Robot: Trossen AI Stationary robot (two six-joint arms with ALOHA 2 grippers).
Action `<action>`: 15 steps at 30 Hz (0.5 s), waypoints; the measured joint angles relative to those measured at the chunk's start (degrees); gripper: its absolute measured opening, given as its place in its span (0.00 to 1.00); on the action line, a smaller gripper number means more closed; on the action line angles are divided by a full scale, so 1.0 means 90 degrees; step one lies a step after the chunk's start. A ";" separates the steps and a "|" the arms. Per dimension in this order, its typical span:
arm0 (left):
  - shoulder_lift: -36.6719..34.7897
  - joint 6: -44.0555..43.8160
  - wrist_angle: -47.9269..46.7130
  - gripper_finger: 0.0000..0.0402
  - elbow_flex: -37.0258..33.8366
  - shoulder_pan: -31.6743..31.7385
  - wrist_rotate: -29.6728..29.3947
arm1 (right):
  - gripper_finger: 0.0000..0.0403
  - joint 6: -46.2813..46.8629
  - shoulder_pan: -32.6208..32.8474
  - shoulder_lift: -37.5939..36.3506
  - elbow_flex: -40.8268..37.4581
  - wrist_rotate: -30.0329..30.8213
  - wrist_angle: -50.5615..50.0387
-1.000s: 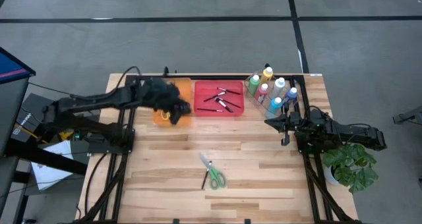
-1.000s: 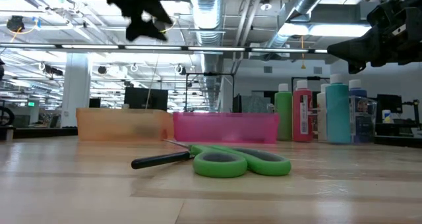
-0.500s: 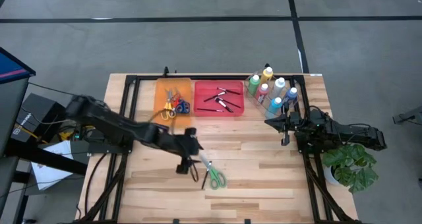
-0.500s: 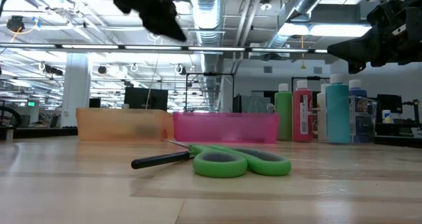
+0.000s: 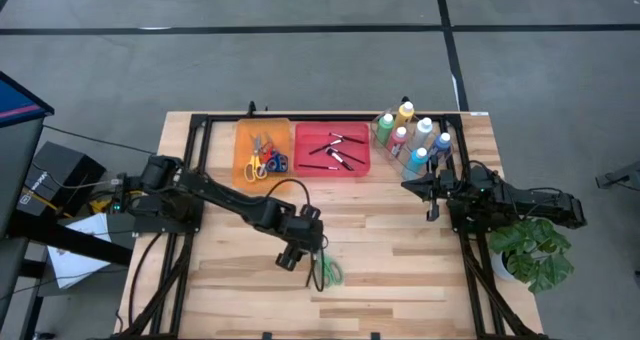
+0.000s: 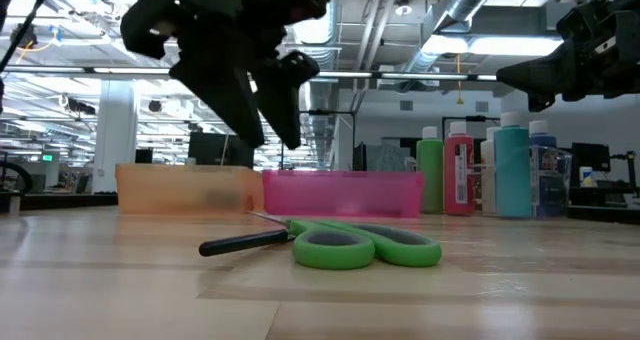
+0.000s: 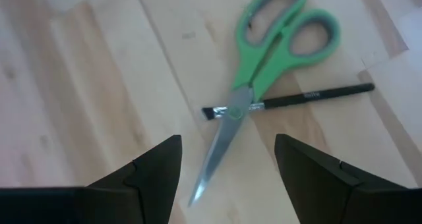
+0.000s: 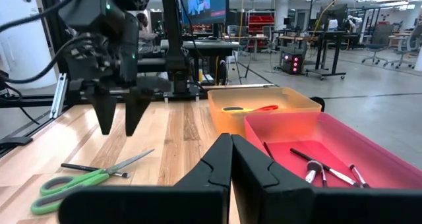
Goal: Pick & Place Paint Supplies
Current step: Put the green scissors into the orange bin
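Note:
Green-handled scissors [image 7: 285, 33] lie flat on the wooden table, near its front middle. A thin dark-handled brush [image 7: 310, 94] lies crosswise at their pivot. My left gripper [image 7: 227, 178] hangs open just above the scissors' blade tips, slanting down, and touches nothing. In the low view it [image 6: 270, 138] is clear of the table, behind the scissors [image 6: 365, 248] and brush [image 6: 240, 244]. My right gripper [image 8: 231, 148] waits shut and level at the table's right side [image 5: 412, 186]. Paint bottles [image 5: 415, 140] stand upright at the back right.
An orange bin [image 5: 240, 175] holding small scissors and a pink-red bin [image 5: 300, 168] holding brushes stand side by side at the table's far edge. A potted plant [image 5: 535, 250] sits at the right edge. Bare wood lies around the green scissors.
My left gripper has swung from above the orange bin toward the table's near edge and right, coming down over the green scissors and rolling about its own line. It has stayed open. The scissors and brush have not moved.

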 joint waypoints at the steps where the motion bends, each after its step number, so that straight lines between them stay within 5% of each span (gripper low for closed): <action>1: 0.0056 0.0039 -0.0002 0.59 0.0002 0.0035 0.0076 | 0.00 0.0001 0.0000 0.0000 0.0000 -0.0001 0.0001; 15: 0.0485 0.0487 0.0068 0.59 -0.0070 0.0376 0.0323 | 0.00 -0.0001 0.0000 0.0001 0.0000 0.0001 0.0000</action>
